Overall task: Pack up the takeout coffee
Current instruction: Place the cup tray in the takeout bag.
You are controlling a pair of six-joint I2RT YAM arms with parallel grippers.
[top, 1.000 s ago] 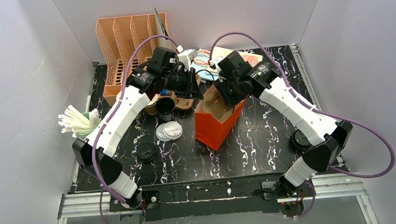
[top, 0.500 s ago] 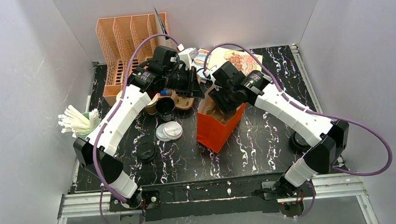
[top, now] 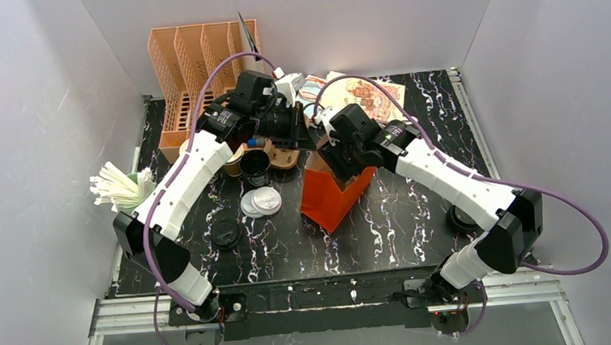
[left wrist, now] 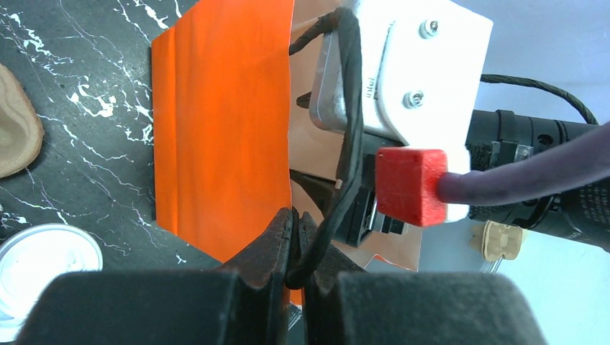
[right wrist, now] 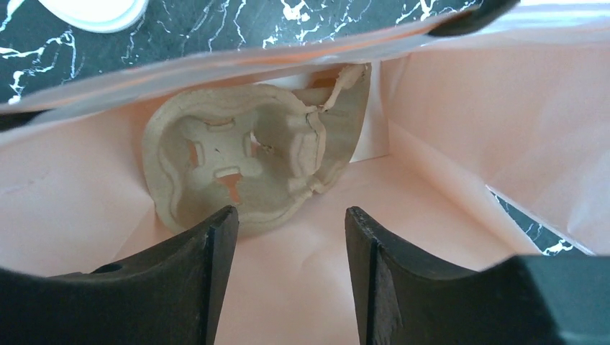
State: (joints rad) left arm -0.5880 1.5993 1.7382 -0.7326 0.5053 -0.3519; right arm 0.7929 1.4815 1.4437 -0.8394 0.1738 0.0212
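The orange paper bag (top: 330, 197) stands open mid-table; it also shows in the left wrist view (left wrist: 219, 122). My left gripper (top: 305, 138) is shut on the bag's black cord handle (left wrist: 347, 136) at the far rim, its tips (left wrist: 296, 215) pinching the cord. My right gripper (top: 337, 157) reaches down into the bag's mouth, open and empty (right wrist: 288, 237). A beige pulp cup carrier (right wrist: 241, 162) lies on the bag's floor just ahead of its fingers. The brown kraft coffee cup is not in view.
A black paper cup (top: 255, 166) stands left of the bag beside another pulp carrier (top: 282, 155). White lids (top: 261, 201) and a black lid (top: 225, 233) lie in front. An orange rack (top: 197, 66), a stirrer holder (top: 122, 188), a printed sheet (top: 366, 93) and another black lid (top: 459, 214) surround them.
My right gripper has moved left and down into the bag's mouth. The bag has shifted slightly left. The left arm has stayed put, holding the handle.
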